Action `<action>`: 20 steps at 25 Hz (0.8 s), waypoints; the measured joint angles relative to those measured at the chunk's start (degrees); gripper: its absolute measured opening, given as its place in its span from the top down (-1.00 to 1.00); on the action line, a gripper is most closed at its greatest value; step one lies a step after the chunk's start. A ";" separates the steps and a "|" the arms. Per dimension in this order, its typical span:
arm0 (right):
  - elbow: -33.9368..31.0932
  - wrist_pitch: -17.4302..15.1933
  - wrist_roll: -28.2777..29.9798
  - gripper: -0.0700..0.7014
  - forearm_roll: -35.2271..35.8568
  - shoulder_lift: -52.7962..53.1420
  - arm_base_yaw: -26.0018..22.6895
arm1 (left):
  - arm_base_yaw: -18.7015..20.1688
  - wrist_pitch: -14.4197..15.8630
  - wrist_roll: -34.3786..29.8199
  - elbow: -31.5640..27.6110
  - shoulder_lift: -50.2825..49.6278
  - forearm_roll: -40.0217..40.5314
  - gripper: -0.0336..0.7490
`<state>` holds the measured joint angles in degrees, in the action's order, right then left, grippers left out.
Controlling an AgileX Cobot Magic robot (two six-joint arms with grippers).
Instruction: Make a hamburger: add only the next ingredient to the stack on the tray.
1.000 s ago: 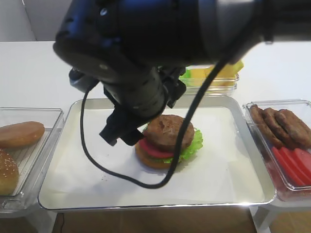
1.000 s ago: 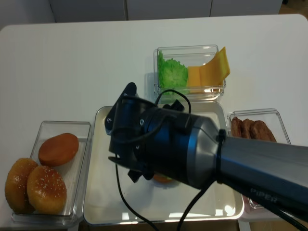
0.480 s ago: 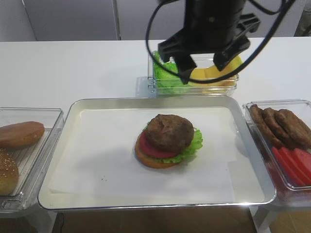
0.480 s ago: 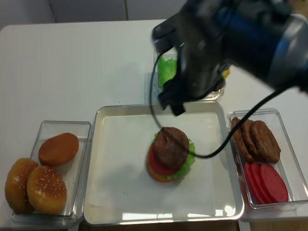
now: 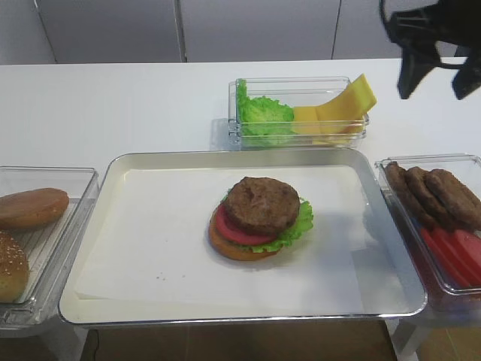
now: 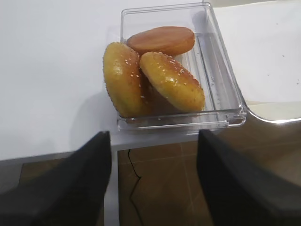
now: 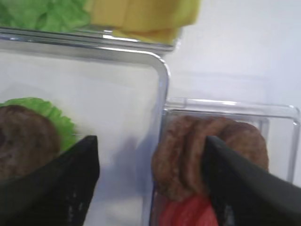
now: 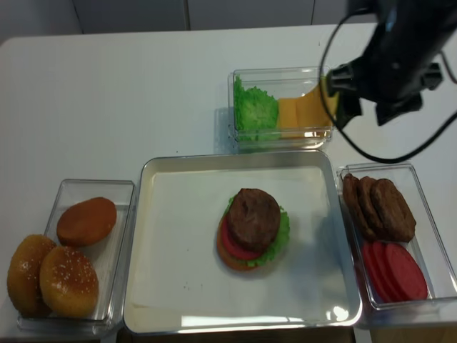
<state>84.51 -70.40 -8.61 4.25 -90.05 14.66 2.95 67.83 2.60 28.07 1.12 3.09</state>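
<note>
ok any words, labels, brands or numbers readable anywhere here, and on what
None can be read in the current views.
The tray, the clear bins and the food carry no print.
The right arm shows no readable marking.

Patty (image 5: pixel 262 204) flat atop stack (image 5: pixel 260 235) (tray (image 5: pixel 113 177) centre).

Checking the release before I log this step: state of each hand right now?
Left hand: open, holding nothing, over the table edge near the bun bin.
Right hand: open, empty; meat patty sits on the stack.
</note>
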 joint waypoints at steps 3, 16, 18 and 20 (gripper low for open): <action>-4.23 0.85 0.52 -0.52 0.41 3.99 -4.64 | 0.00 0.00 0.00 0.00 0.00 0.00 -0.18; -24.70 1.16 1.32 -0.52 -0.78 32.93 -11.59 | 0.00 0.00 0.00 0.00 0.00 0.00 -0.18; -26.66 1.16 1.23 -0.52 -0.97 37.73 -11.59 | 0.00 0.00 0.00 0.00 0.00 0.00 -0.18; -28.33 0.75 1.19 -0.52 -0.97 42.00 -11.59 | 0.00 0.00 0.00 0.00 0.00 0.00 -0.18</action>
<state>56.18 -69.65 -7.42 3.28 -48.05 3.08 2.95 67.83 2.60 28.07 1.12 3.09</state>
